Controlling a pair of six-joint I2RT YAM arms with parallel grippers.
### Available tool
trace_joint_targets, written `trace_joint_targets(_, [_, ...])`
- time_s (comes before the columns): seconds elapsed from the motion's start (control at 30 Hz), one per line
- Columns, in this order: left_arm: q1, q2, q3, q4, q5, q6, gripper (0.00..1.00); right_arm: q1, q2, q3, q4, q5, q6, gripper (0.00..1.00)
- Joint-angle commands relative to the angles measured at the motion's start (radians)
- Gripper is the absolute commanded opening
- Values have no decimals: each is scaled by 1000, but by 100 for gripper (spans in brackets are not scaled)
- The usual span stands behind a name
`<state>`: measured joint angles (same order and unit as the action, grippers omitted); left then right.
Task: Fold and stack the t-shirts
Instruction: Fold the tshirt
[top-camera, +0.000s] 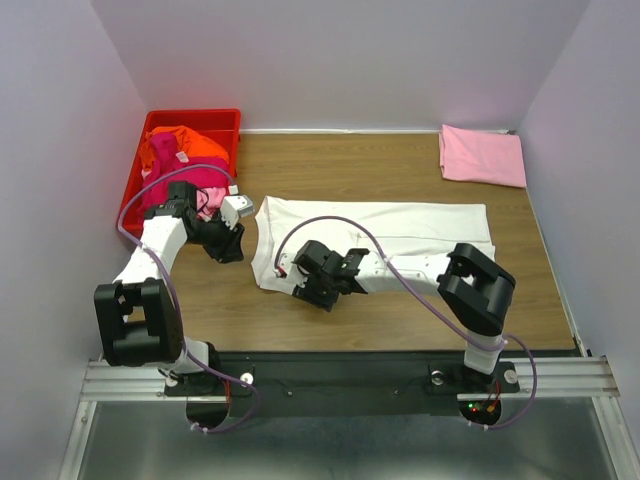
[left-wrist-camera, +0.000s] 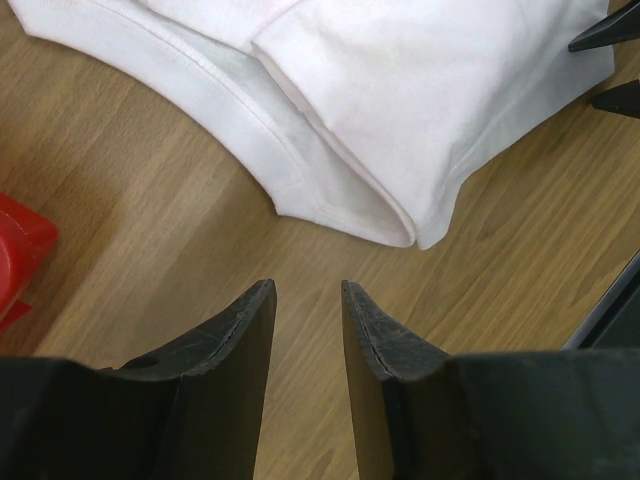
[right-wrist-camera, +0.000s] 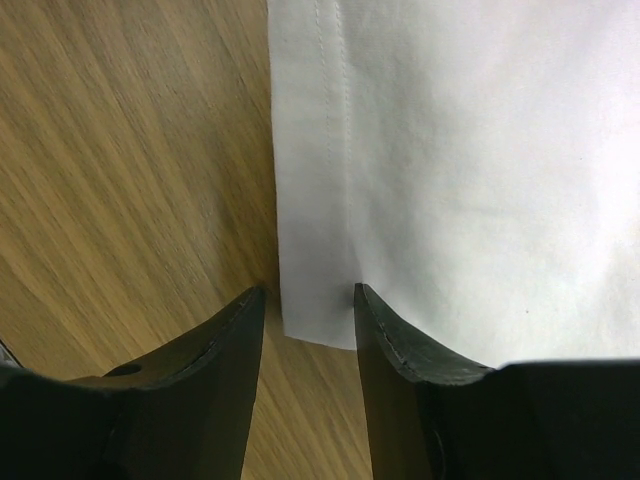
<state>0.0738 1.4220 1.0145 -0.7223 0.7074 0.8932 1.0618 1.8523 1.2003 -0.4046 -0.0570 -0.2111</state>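
White tee (top-camera: 400, 235) lies folded lengthwise in the middle of the table (top-camera: 330, 165). My right gripper (right-wrist-camera: 308, 300) straddles its near hem corner with a narrow gap, and the left gripper (left-wrist-camera: 305, 290) is narrow and empty just off its left end. Worried I'll pinch only the top layer and drag the fold open.

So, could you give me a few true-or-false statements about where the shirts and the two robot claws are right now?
1. The pink t-shirt lies folded at the far right corner of the table. True.
2. The white t-shirt is inside the red bin. False: it lies on the table; the bin holds the orange t-shirt and the magenta t-shirt.
3. The left gripper is clamped on a shirt. False: its fingers are apart over bare wood, short of the white t-shirt.
4. The right gripper is open, with the white t-shirt's hem corner between its fingers. True.
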Motion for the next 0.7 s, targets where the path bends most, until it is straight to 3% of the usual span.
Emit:
trace_joint_targets(0.0, [4, -9, 32, 0, 30, 9, 44, 9, 27, -4, 0, 49, -17, 46])
trace_joint_targets(0.2, [3, -5, 39, 0, 29, 10, 44, 10, 81, -22, 6, 80, -42, 33])
trace_joint_targets(0.4, [4, 0, 58, -6, 40, 13, 43, 10, 75, 10, -7, 117, -59, 1])
trace_joint_targets(0.67, [3, 5, 95, -20, 81, 9, 41, -34, -7, 156, -42, 210, -181, 0])
